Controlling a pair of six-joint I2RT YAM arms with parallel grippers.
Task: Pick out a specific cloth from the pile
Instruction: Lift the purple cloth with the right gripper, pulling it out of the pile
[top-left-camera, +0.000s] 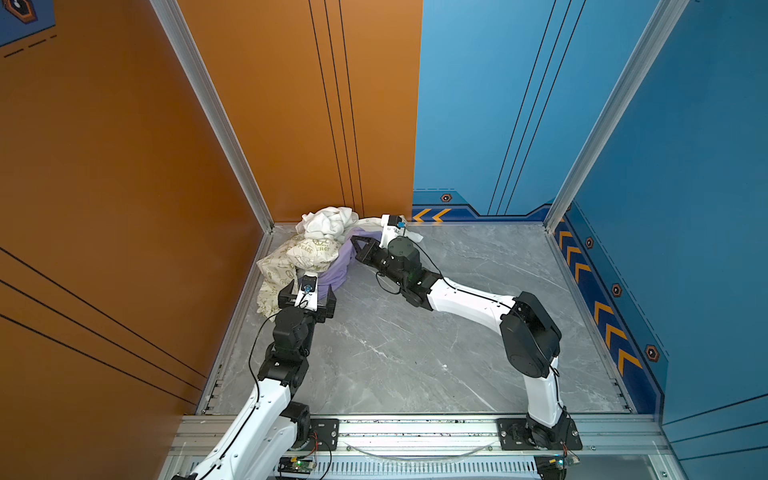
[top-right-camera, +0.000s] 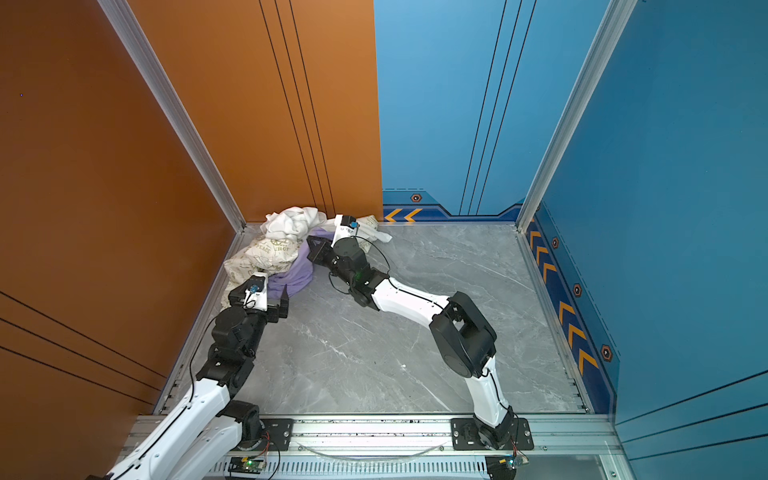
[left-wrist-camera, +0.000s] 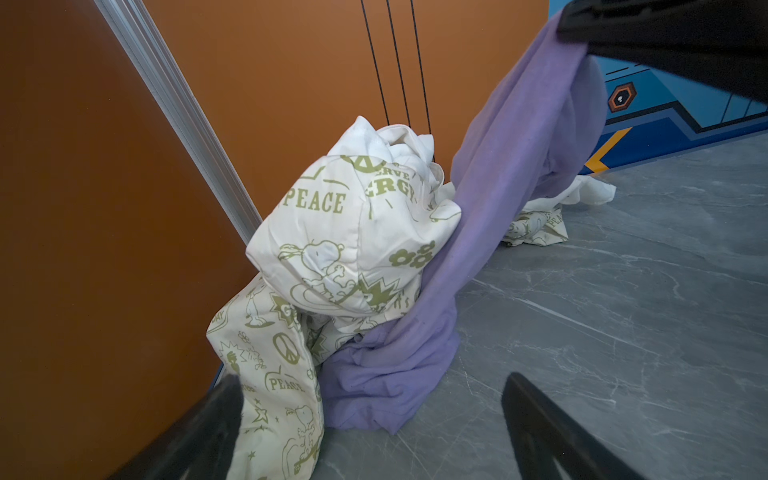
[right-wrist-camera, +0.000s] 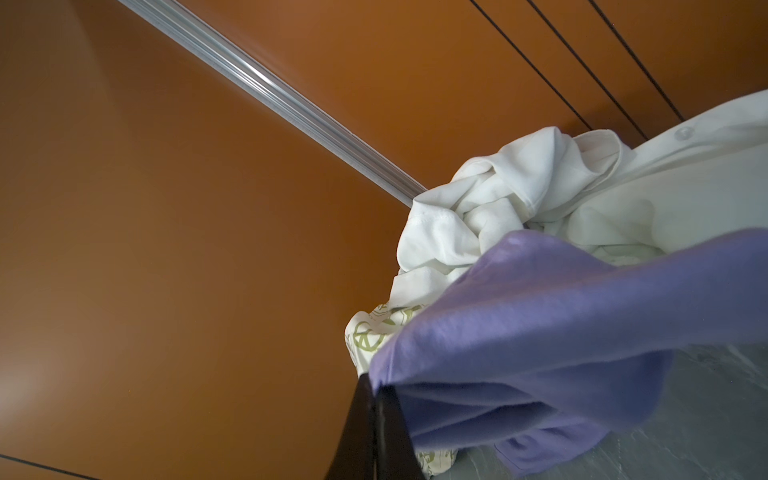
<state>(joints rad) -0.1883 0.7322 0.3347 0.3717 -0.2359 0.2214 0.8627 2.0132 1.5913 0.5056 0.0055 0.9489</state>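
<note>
The lavender cloth (top-left-camera: 337, 270) (top-right-camera: 297, 272) lies at the pile's right side in the back left corner. My right gripper (top-left-camera: 355, 242) (top-right-camera: 312, 242) (right-wrist-camera: 376, 388) is shut on an edge of it. In the left wrist view the cloth (left-wrist-camera: 519, 166) rises as a taut band from the floor to that gripper, its lower end bunched on the tabletop. The pile's cream green-printed cloth (top-left-camera: 297, 254) (left-wrist-camera: 345, 237) and white cloth (top-left-camera: 328, 222) (right-wrist-camera: 498, 199) sit beside and behind it. My left gripper (top-left-camera: 309, 291) (top-right-camera: 258, 291) (left-wrist-camera: 374, 380) is open just in front of the pile, holding nothing.
Orange walls (top-left-camera: 124, 187) and an aluminium corner post (top-left-camera: 232, 137) close in the pile at the back left. A strip of cream and white fabric (top-left-camera: 413, 237) trails behind the right wrist. Grey marble tabletop (top-left-camera: 415, 353) stretches to the right and front.
</note>
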